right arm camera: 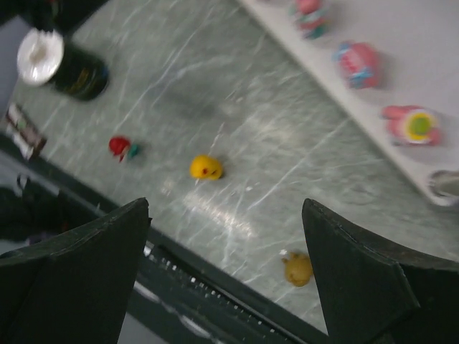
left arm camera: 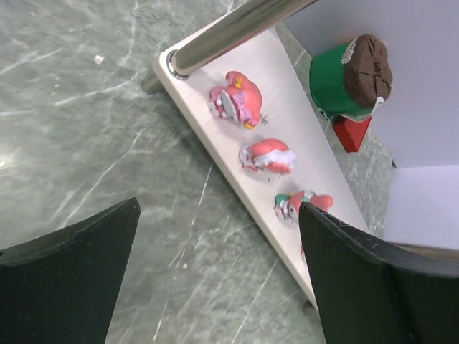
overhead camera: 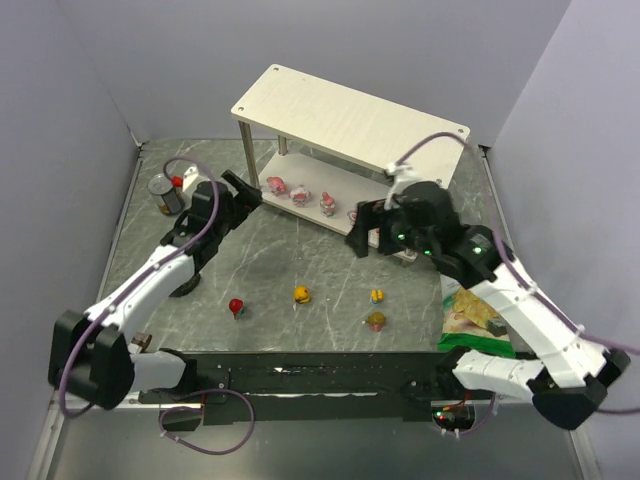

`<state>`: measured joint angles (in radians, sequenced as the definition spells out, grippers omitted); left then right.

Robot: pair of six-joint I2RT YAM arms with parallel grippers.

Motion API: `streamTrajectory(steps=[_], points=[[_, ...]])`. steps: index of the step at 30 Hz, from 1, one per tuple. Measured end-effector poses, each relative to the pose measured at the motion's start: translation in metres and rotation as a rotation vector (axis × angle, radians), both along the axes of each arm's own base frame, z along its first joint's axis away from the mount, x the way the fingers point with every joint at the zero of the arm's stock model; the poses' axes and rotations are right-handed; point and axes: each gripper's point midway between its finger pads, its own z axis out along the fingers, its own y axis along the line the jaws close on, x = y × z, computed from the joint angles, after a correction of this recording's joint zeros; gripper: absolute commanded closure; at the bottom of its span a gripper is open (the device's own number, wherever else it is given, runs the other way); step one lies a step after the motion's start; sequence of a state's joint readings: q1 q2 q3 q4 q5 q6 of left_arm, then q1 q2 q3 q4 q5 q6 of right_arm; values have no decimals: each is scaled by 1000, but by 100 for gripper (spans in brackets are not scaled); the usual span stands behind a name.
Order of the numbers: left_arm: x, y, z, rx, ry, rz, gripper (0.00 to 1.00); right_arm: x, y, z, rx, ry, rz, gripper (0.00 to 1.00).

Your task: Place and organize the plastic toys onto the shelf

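Plain pale grey-violet walls close in the table: back wall [overhead camera: 420, 50] at 12 o'clock, left wall [overhead camera: 50, 150] at 9, right wall [overhead camera: 590, 110] at 3. The table [overhead camera: 290, 255] has a dark green-grey marbled top with pale veins. A black rail [overhead camera: 300, 377] runs along its edge at 6 o'clock. The light is soft and even, with a faint sheen on the top.

Soft, even overhead light fills all three views, casting faint shadows under the shelf [overhead camera: 350, 115] at upper centre, with pale glare streaks on the table [right arm camera: 237, 215] in the motion-blurred right wrist view; the others are sharp.
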<state>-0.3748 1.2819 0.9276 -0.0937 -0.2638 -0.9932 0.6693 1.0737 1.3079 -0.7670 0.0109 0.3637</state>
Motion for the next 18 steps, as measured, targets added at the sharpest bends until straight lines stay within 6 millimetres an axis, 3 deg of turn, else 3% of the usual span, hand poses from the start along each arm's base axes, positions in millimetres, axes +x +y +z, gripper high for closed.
streamTrajectory(steps=[3, 8, 12, 18], points=[[-19, 11, 9, 18, -25, 6, 3, -13, 36, -19, -38, 39, 108, 0], [-53, 34, 21, 69, -77, 25, 4, -36, 85, -81, -153, 127, 228, 0], [-76, 52, 35, 116, -131, 40, 4, -47, 108, -133, -259, 200, 257, 5], [-101, 67, 51, 179, -201, 31, 4, -42, 126, -200, -384, 276, 234, 14]])
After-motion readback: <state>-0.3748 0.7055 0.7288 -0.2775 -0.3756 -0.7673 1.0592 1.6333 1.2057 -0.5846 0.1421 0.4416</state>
